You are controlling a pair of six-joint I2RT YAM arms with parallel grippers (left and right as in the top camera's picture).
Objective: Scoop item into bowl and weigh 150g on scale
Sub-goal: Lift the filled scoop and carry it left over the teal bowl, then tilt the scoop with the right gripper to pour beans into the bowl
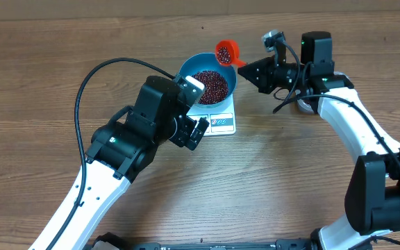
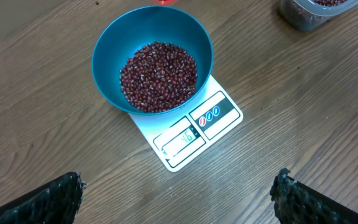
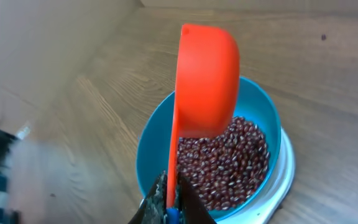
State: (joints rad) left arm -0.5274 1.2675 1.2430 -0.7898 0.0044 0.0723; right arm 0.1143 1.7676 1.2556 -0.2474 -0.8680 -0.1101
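Dark red-brown beans (image 2: 159,76), flecked pale, lie heaped in a deep blue bowl (image 2: 107,50) seated on a white scale (image 2: 197,134), upper centre of the overhead frame. The right jaws pinch the handle of an orange scoop (image 3: 207,81), held roughly level with beans in it over the bowl's rim. The left jaws stand spread wide over the wooden tabletop (image 1: 47,55).

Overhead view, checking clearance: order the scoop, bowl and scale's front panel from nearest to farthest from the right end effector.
1. Orange scoop: gripped by the right end effector.
2. Blue bowl: next, beside the scoop.
3. Scale's front panel: farthest, past the bowl.
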